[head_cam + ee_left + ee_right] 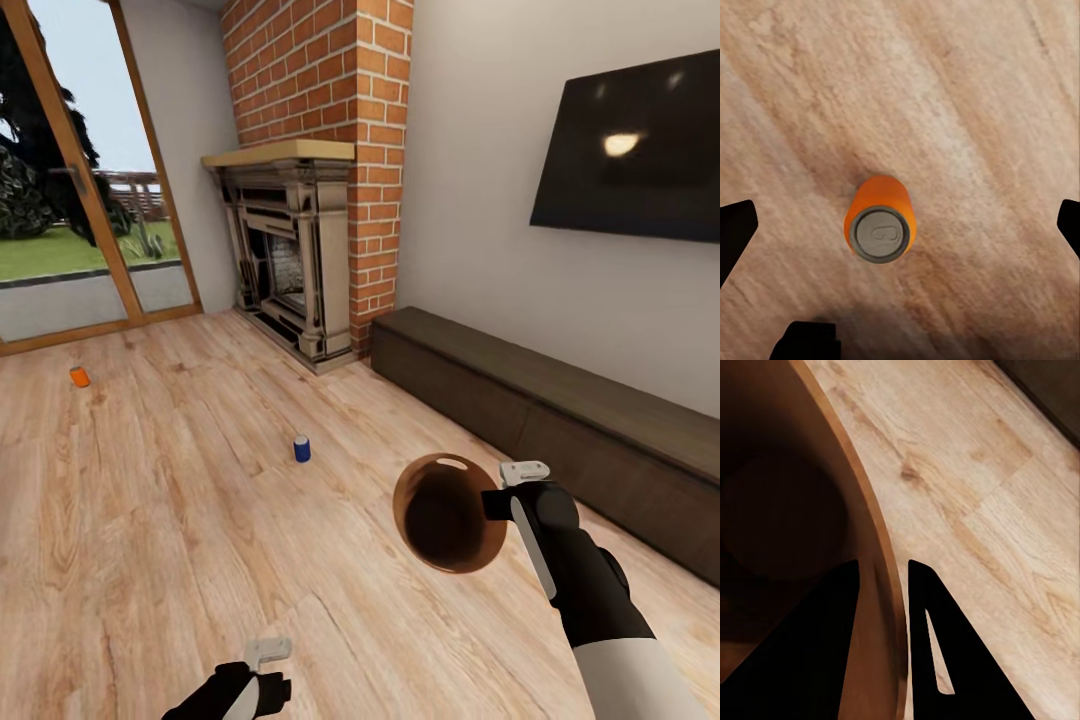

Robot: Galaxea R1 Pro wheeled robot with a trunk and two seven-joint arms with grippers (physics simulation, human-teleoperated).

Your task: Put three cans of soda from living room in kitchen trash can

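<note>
So the robot's in the living room, looking down at a light wood floor (pixel 180 520) with a brick fireplace (pixel 300 250) in the corner, a dark TV (pixel 630 150) on the wall and a long low dark cabinet (pixel 560 410) running under it. The right gripper (pixel 500 503) is clamped on the rim of the trash can (pixel 445 512), holding it up off the floor with the opening tipped toward the camera, so you can see the coppery inside and the oval handle hole near the top edge. In the right wrist view one finger (pixel 810 660) sits inside the wall and the other outside, pinched tight on it. The left gripper (pixel 262 668) is down low near the bottom of the head view, and its wrist camera looks straight down on an orange can (pixel 880 218) standing upright on the planks; the fingers are spread wide, one dark fingertip (pixel 735 236) at each side of the picture and well apart from the can, holding nothing. Further out, a blue can (pixel 302 448) stands on the floor in the middle of the room, and a second orange can (pixel 80 377) stands near the glass door (pixel 90 200).
</note>
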